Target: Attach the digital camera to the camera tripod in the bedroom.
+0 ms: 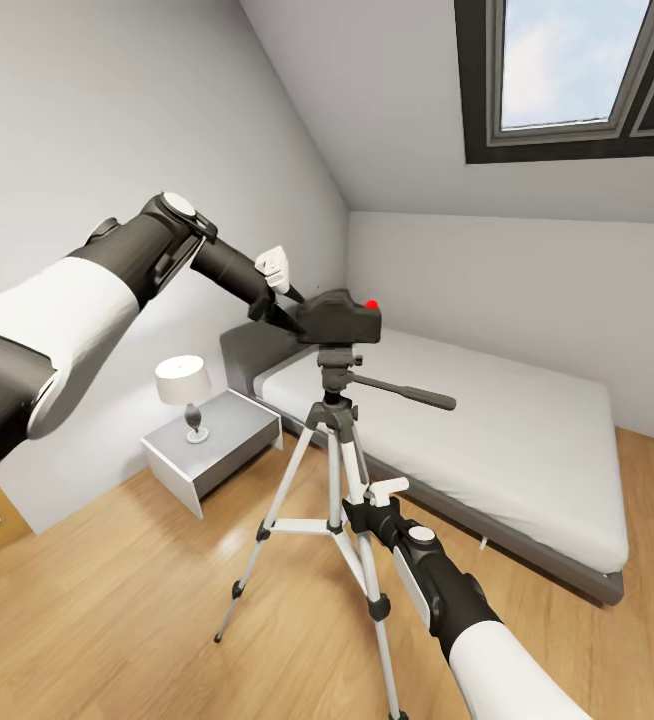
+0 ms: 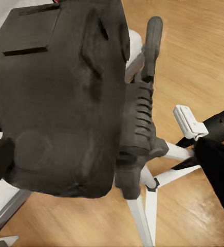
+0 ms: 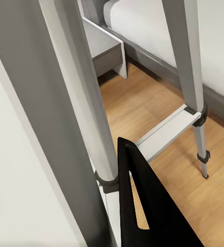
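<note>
Head view shows the left gripper (image 1: 285,303) open around the digital camera (image 1: 340,318), which sits atop the camera tripod (image 1: 335,440), while the right gripper (image 1: 359,510) grips a leg, steadying it.

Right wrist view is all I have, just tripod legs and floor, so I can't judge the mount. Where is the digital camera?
Observer: In the head view the digital camera sits on top of the camera tripod, on its head.
Operator: Is anything holding it?
Observer: No, the left gripper appears to be open around the end nearest the robot.
Operator: Is it sitting level?
Observer: Roughly level, with its red button facing up.
</note>
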Robot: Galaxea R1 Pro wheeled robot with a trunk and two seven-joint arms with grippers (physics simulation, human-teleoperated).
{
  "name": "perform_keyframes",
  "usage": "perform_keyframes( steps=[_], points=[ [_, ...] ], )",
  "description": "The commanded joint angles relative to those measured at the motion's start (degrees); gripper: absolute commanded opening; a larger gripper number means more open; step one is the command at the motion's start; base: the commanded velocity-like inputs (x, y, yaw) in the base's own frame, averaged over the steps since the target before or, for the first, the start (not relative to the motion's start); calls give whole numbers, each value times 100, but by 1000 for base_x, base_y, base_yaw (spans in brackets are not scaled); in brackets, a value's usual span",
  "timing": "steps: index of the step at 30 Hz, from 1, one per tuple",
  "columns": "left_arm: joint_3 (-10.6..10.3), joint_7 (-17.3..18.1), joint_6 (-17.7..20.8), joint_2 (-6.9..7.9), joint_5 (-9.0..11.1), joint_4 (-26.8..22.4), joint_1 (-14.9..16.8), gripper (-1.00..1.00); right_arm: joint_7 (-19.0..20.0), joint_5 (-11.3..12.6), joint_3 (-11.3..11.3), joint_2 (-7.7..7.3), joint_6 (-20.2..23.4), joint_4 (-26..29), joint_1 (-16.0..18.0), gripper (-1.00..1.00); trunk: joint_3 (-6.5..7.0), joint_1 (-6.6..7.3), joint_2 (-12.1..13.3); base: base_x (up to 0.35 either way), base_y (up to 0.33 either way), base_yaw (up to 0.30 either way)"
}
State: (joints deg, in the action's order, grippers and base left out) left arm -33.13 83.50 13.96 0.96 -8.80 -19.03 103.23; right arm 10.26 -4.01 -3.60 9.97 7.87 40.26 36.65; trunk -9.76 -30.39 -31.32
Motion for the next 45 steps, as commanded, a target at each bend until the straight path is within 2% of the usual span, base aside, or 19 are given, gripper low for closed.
perform_keyframes(
  steps=[1, 16, 25, 35, 38, 41, 43, 44, 45],
  points=[
    [8, 26, 60, 1, -34, -15, 4, 100, 23, -337, -9, 3, 31, -10, 0, -100, -12, -3, -7, 0, 0, 0],
    [8, -3, 58, 9, -34, -21, 4, 100, 21, -337, -9, 3, 31, -9, 0, -100, -12, -3, -7, 0, 0, 0],
    [24, -380, 46, 15, -26, -22, 4, 100, 21, -337, -9, 3, 32, -9, 0, -100, -12, -3, -7, 0, 0, 0],
    [81, -630, 68, 61, 19, -51, 4, 100, 10, -337, -9, 3, 32, -8, 0, -100, -12, -3, -7, 0, 0, 0],
    [378, -911, 109, 105, 107, -54, 4, 100, 10, -337, -9, 3, 35, -8, 0, -100, -12, -3, -7, 0, 0, 0],
    [808, -1220, 174, 148, 204, -45, 4, 100, 11, -337, -9, 3, 33, -9, 0, -100, -12, -3, -7, 0, 0, 0],
    [1178, -1455, 293, 205, 274, -31, 4, 100, 13, -334, -9, 3, 32, -6, 0, -100, -12, -3, -7, 0, 0, 0],
    [1593, -1667, 492, 293, 346, -22, 4, 100, 15, -332, -9, 3, 31, -4, 0, -100, -12, -3, -7, 0, 0, 0],
    [1806, -1762, 616, 347, 384, -20, 4, 100, 16, -331, -8, 3, 31, -4, 0, -100, -12, -3, -7, 0, 0, 0]
  ],
)
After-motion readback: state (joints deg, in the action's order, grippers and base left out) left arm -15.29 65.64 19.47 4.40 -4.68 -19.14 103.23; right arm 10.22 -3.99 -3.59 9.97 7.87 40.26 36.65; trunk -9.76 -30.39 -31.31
